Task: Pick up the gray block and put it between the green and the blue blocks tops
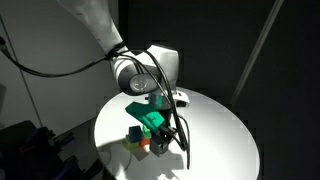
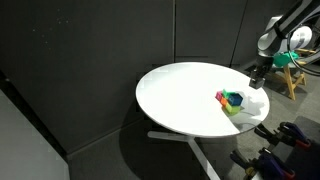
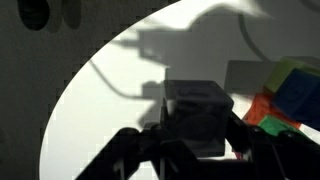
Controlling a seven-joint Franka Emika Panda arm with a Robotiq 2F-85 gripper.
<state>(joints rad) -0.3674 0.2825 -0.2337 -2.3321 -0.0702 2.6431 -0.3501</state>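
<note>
In the wrist view the gray block [image 3: 197, 105] sits pinched between the fingers of my gripper [image 3: 197, 146], over the white table [image 3: 100, 110]. It looks nearly cubic, so I cannot tell a long axis. The arm [image 1: 95, 30] comes in from 11 o'clock with the wrist turned downward. At the gray block's 3 o'clock I count one blue block [image 3: 297, 92], two green blocks [image 3: 280, 128] and one orange block [image 3: 262, 108].
</note>
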